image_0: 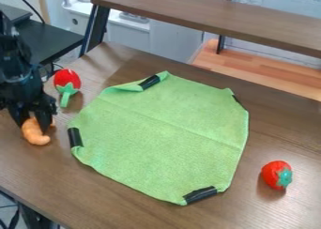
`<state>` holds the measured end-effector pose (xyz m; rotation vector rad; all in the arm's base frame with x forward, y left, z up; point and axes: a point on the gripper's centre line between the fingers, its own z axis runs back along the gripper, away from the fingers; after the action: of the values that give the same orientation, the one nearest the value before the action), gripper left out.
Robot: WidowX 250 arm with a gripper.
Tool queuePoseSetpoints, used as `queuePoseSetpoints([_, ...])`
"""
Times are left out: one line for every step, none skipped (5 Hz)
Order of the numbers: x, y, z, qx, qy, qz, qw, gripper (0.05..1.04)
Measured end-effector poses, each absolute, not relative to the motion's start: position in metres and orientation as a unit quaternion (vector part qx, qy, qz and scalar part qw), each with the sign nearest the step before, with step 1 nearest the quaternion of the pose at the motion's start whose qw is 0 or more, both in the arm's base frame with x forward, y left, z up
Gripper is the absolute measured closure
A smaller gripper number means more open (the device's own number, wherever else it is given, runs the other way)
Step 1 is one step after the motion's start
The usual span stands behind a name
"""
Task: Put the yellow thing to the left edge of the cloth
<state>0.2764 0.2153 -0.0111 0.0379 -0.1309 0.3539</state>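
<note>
At the left border of the camera view, the black robot arm (14,71) is being presented in a steep, nearly vertical pose, with its lower end being directed down at the brown table (134,204). The gripper (34,128) is being noted low over the tabletop, to the left of the green cloth (166,136) and apart from it. An orange-yellow curved piece (35,132) is being observed directly at the gripper's lower end, partly being covered by it, with its rounded lower portion being left exposed toward the viewer. Whether the gripper is being held open or is being closed on the piece cannot be told. The piece is being recorded outside the cloth, near its left edge, at about the height of the black strip (75,137) there. No contact between piece and cloth is being found.

Behind the gripper and slightly to its right, a red toy with a green stem (67,79) is being registered on the table. A second red toy with a green top (276,175) is being listed beyond the cloth's right side. The cloth is being found spread out, its upper-left border being folded over near another black strip (149,82).
</note>
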Motion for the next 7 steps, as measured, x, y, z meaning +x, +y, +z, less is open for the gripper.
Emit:
queuePoseSetpoints([0.285, 0.213, 0.021, -0.007, -0.072, 0.21, 0.975, 0.46])
queuePoseSetpoints([0.288, 0.205, 0.038, -0.024, -0.064, 0.236, 0.969, 0.46])
queuePoseSetpoints([0.298, 0.188, 0.037, -0.027, -0.059, 0.246, 0.967, 0.46])
queuePoseSetpoints([0.307, 0.165, 0.031, -0.026, -0.058, 0.254, 0.965, 0.46])
queuePoseSetpoints([0.316, 0.145, 0.025, -0.021, -0.064, 0.265, 0.962, 0.46])
queuePoseSetpoints([0.327, 0.13, 0.023, -0.024, -0.078, 0.278, 0.957, 0.382])
queuePoseSetpoints([0.33, 0.125, 0.012, -0.031, -0.073, 0.298, 0.951, 0.141])
